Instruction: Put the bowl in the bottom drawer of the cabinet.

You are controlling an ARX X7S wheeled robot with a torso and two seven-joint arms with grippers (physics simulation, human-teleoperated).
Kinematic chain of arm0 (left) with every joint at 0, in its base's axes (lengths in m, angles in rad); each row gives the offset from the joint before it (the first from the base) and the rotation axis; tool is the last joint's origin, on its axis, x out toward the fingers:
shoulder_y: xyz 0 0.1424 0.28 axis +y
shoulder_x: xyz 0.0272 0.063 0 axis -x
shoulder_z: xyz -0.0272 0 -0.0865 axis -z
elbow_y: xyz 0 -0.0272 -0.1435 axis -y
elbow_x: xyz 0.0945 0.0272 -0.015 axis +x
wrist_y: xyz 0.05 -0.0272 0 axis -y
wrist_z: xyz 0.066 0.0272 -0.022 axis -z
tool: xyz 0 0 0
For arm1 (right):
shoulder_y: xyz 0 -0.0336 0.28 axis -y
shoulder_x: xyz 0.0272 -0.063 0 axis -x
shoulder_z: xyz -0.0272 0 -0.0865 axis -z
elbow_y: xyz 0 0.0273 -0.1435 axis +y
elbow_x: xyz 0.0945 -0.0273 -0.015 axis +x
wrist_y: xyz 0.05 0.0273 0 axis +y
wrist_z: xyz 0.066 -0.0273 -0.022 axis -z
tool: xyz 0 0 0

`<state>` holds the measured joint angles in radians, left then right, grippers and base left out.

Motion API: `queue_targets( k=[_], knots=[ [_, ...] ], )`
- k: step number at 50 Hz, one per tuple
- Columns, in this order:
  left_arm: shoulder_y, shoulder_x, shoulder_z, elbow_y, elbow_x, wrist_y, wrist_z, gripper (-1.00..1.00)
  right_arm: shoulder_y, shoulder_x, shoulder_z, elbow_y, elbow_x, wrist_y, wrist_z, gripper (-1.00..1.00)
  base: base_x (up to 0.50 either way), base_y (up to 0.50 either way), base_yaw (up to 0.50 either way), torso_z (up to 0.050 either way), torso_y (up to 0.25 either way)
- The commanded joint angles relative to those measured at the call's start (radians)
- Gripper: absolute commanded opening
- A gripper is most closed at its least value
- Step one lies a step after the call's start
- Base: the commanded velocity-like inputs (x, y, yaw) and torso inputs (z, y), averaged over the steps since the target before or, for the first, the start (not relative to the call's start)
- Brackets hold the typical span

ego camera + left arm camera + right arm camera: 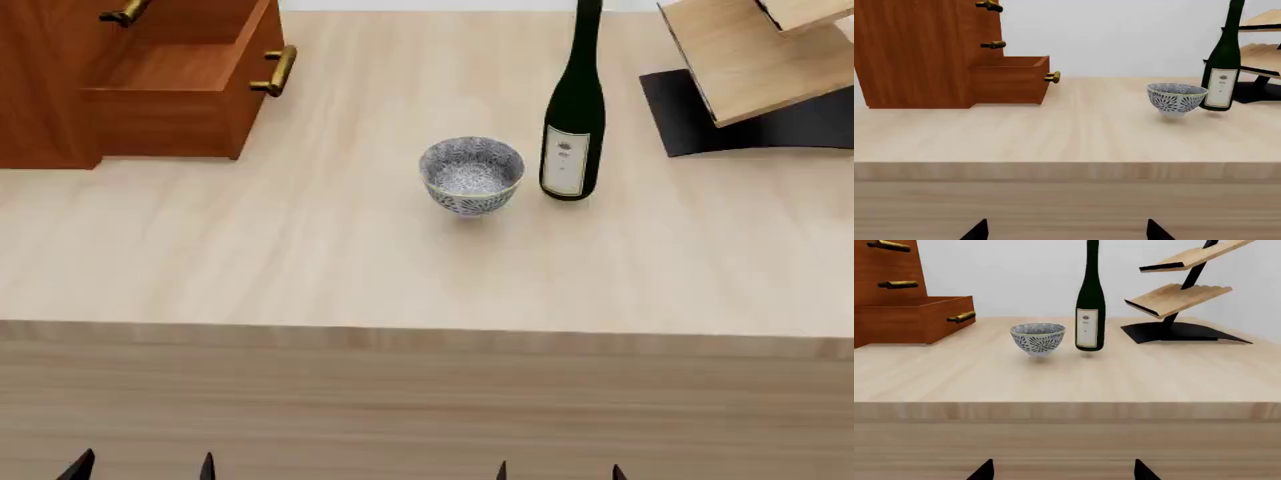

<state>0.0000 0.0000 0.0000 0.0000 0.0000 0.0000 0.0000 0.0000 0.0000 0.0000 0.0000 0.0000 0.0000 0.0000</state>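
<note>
Pale wood makes up the counter (267,260), which fills most of the head view. At the centre of that view the bowl (471,175) stands upright on the counter, blue-grey pattern inside and out, just left of a dark green bottle (573,110) with a pale label; the two stand close, and whether they touch cannot be told. At the upper left is the cabinet (40,80), reddish-brown, its bottom drawer (187,95) pulled out and open, brass handle (278,70) on its front. The bowl sits well apart from the drawer, out on the open counter. At the upper right a pale wooden rack (747,50) stands on a black base (747,125).

Both grippers are low at the bottom edge of the head view, below the counter's front edge: the left gripper (140,468) and the right gripper (558,470) each show only two dark fingertips with a gap between, so the jaws stand apart and hold nothing.
</note>
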Motion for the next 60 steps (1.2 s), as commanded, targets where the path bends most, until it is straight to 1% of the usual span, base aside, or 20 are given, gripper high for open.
queue_targets(
  k=[1,8,14,16,21,24,26,28,60],
  knots=[
    [0.000,-0.010,0.011,0.000,-0.010,0.000,-0.011,1.00,0.000,0.009,-0.013,0.000,0.009,0.000,0.013,1.00,0.00,0.00,0.00,0.000,0.000],
    [0.003,-0.034,0.036,0.005,-0.050,0.015,-0.035,1.00,0.014,0.031,-0.052,0.009,0.028,0.005,0.041,1.00,0.00,0.00,0.00,0.000,0.000],
    [0.011,-0.048,0.053,0.015,-0.083,0.017,-0.031,1.00,0.011,0.044,-0.071,0.014,0.038,-0.001,0.061,1.00,0.00,0.00,0.00,0.000,0.000],
    [0.009,-0.055,0.067,0.002,-0.062,0.021,-0.043,1.00,0.009,0.048,-0.077,0.016,0.037,-0.003,0.069,1.00,0.00,0.00,0.00,0.000,0.000],
    [0.014,-0.061,0.071,-0.007,-0.082,0.032,-0.047,1.00,0.006,0.054,-0.093,0.025,0.039,-0.012,0.082,1.00,0.00,0.00,0.00,0.000,0.000],
    [0.013,-0.063,0.069,-0.006,-0.105,0.010,-0.049,1.00,0.004,0.057,-0.099,0.026,0.044,-0.013,0.089,1.00,0.00,0.00,0.00,0.000,0.000],
    [0.022,-0.065,0.073,-0.001,-0.114,0.035,-0.044,1.00,0.005,0.060,-0.104,0.035,0.048,-0.021,0.089,1.00,0.00,0.00,0.00,0.000,0.000],
    [0.023,-0.067,0.077,0.006,-0.120,0.019,-0.048,1.00,0.006,0.062,-0.107,0.036,0.051,-0.021,0.092,1.00,0.00,0.00,0.00,0.050,0.000],
    [0.024,-0.111,0.124,0.044,-0.157,0.021,-0.082,1.00,0.004,0.102,-0.149,-0.001,0.094,-0.006,0.134,1.00,0.00,0.00,0.00,0.050,0.000]
  ],
)
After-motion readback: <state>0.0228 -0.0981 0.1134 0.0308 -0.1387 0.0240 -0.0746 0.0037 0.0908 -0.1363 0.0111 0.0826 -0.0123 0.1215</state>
